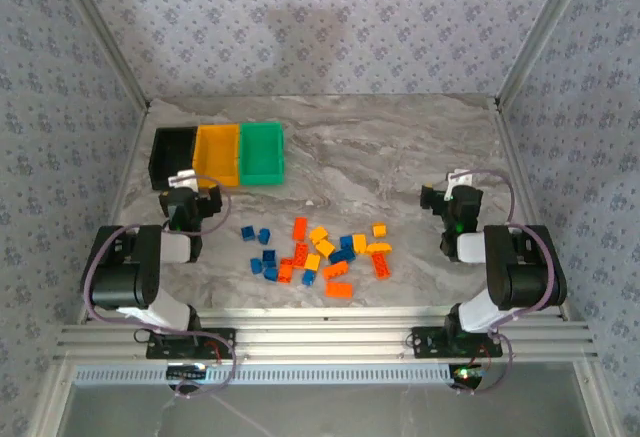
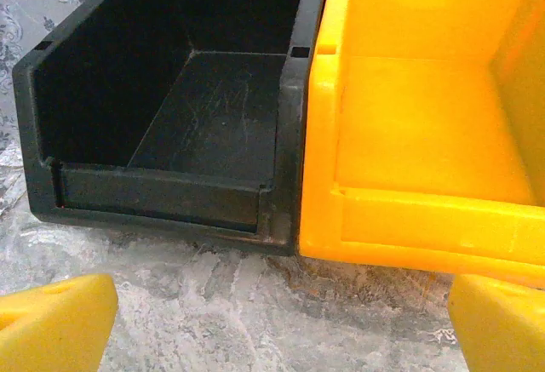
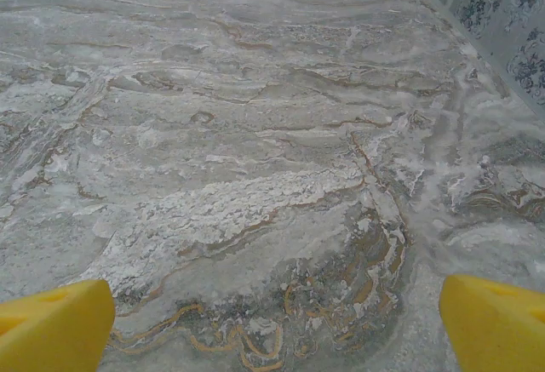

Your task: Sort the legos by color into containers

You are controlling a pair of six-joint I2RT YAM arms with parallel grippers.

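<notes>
- Left gripper [image 2: 274, 331] spread wide, empty, facing the black bin [image 2: 162, 134] and yellow-orange bin [image 2: 426, 125]
- Right gripper [image 3: 274, 329] wide too, holding nothing, over marble surface [image 3: 255, 134]
- legos [image 1: 313, 261] scattered between them

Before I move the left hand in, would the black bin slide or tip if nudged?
Probably slides rather than tips: the black bin sits flat and wide on the smooth table. It looks empty, so likely light. The yellow bin touches its side, so a sideways push would likely move both.
</notes>
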